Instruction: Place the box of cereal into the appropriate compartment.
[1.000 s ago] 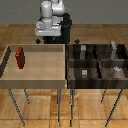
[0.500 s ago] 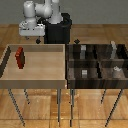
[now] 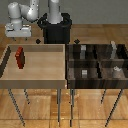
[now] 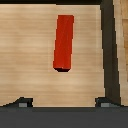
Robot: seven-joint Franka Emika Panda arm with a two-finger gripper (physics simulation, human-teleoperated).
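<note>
The box of cereal is a small, slim red box standing upright near the exterior view's left end of the light wooden tray. My gripper hangs above the tray's back left corner, just behind and above the box, not touching it. In the wrist view the box of cereal appears below the camera on the wooden tray's floor. My gripper is open, its two grey fingertips set wide apart with nothing between them.
A dark tray with several compartments sits to the exterior view's right and holds small grey blocks. The black robot base stands behind the trays. The wooden tray's dark wall shows beside the box.
The arm has swung from near the robot base toward the exterior view's left, ending over the tray's back left corner near the red box. The box has not moved.
</note>
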